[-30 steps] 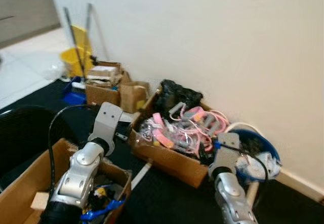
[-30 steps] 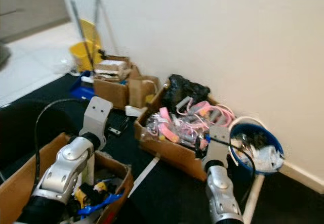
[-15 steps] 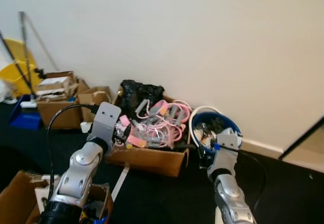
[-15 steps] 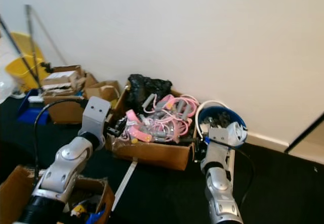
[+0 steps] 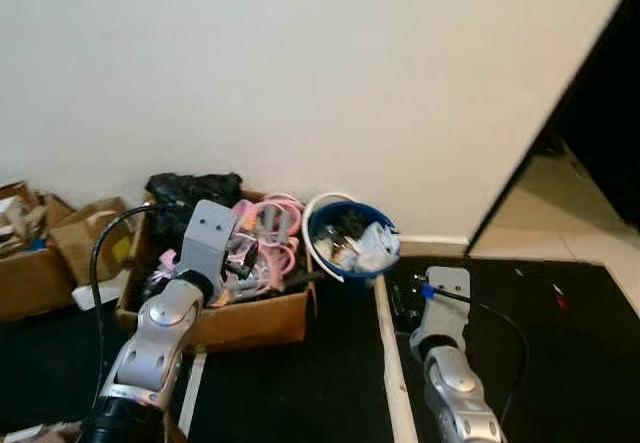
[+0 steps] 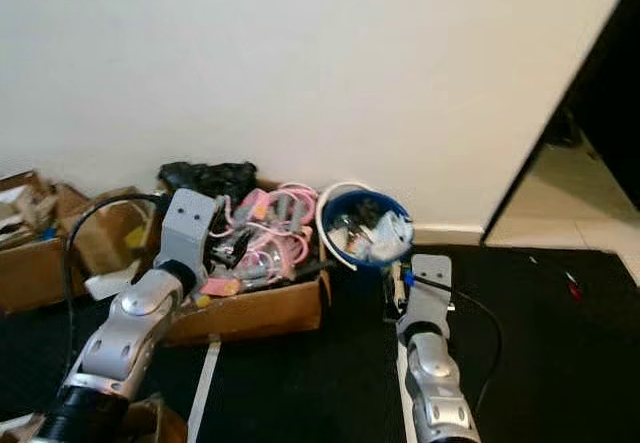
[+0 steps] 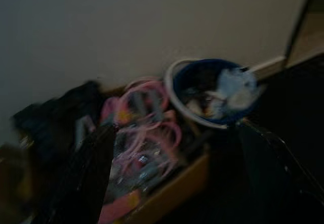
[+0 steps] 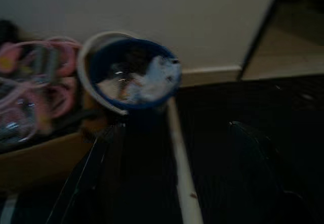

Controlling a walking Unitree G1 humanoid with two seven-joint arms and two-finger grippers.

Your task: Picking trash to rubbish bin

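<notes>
A blue rubbish bin with a white rim stands against the wall, with white crumpled trash inside. It also appears as the bin and the bin in the dark, blurred wrist views. My left gripper is held over a cardboard box of pink cables, its fingers spread apart and holding nothing. My right gripper hangs low over the black floor just right of the bin, open and holding nothing. A small red scrap lies on the black floor at the right.
A black bag sits at the back of the cable box. More cardboard boxes stand at the far left. A white strip runs along the floor below the bin. A doorway with a pale floor opens at the right.
The whole view has swung to the right: the bin is now near the centre, the yellow mop bucket has left the picture, and the doorway has come in. Both arms have swung round with the view.
</notes>
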